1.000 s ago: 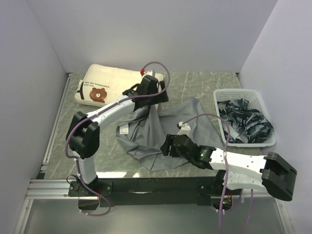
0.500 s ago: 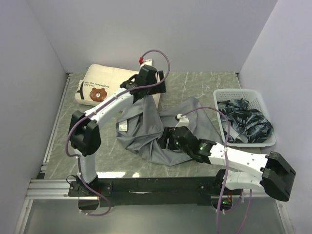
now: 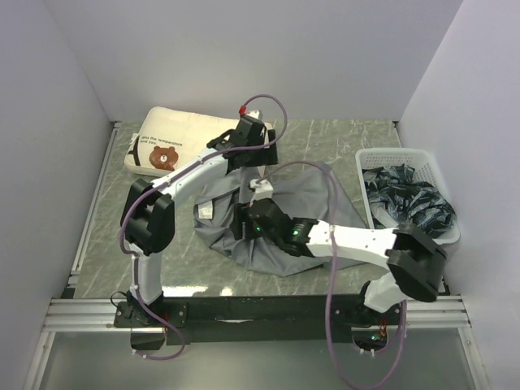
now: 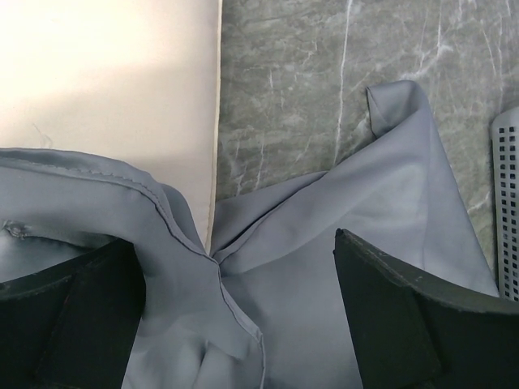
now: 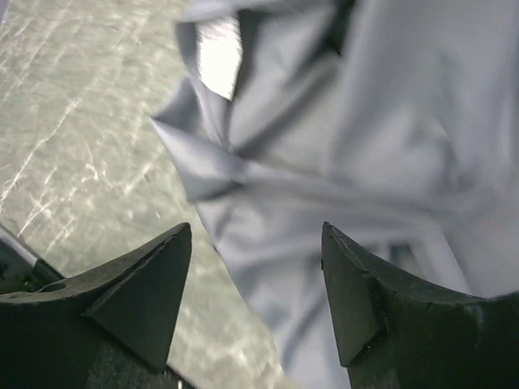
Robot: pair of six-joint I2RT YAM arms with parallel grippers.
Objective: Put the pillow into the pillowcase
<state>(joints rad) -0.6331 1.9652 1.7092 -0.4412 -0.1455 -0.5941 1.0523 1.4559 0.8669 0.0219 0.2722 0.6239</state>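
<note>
The cream pillow point(image 3: 175, 146) with the brown bear face lies at the back left; its plain end shows in the left wrist view point(image 4: 105, 81). The grey pillowcase point(image 3: 219, 223) is rumpled mid-table, its upper edge reaching the pillow. My left gripper point(image 3: 249, 156) hovers at that edge, open wide point(image 4: 235, 324), with the case's stitched hem point(image 4: 186, 235) draped over its left finger point(image 4: 65, 324). My right gripper point(image 3: 242, 226) hangs open point(image 5: 255, 284) above the case's left part point(image 5: 349, 146), near its white tag point(image 5: 219, 53), with nothing in it.
A white slotted basket point(image 3: 402, 154) holding dark crumpled fabric point(image 3: 410, 203) stands at the right, its edge visible in the left wrist view point(image 4: 507, 203). White walls close in the back and both sides. The right arm lies across the pillowcase's near half.
My right arm has swung left across the pillowcase, its gripper going from the case's near edge to beside the tag. The left gripper shifted slightly at the case's upper edge.
</note>
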